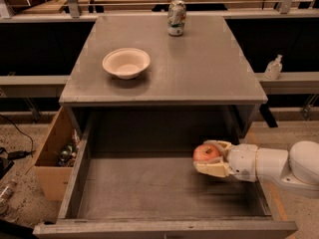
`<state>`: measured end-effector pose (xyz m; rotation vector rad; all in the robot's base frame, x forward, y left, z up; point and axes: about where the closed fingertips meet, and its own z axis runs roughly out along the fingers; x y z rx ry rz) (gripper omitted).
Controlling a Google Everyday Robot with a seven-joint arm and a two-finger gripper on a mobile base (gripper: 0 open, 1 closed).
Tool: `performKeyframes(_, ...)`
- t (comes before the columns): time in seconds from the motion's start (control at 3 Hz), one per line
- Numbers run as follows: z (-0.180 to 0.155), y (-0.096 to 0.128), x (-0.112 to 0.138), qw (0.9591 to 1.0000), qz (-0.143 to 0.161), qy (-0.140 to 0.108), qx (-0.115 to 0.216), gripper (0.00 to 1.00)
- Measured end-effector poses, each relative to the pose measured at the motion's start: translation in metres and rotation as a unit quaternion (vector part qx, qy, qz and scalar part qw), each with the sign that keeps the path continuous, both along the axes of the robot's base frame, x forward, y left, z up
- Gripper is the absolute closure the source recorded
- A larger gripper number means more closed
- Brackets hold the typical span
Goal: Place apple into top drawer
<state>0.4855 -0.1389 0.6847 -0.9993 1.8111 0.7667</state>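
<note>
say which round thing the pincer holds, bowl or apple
The red-orange apple, gripped by the pincer over the right side of the top drawer; the cream bowl sits free on the cabinet top.

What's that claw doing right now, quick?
The gripper: shut on the apple, holding it over the right side of the open top drawer.

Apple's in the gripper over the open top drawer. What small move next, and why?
Probably lower the gripper a little toward the bare floor of the top drawer. Its fingers clasp the apple inside the drawer's right side, near the right wall. The apple appears to sit above the floor, so releasing from here might let it drop and roll.
</note>
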Motion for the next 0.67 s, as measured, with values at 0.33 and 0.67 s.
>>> performKeyframes(0.33, -0.025, 0.034, 0.002, 0.9993, 0.034, 0.008, -0.011, 1.00)
performKeyframes(0.67, -0.045, 0.066, 0.002, 0.9973, 0.067, 0.009, -0.028, 1.00)
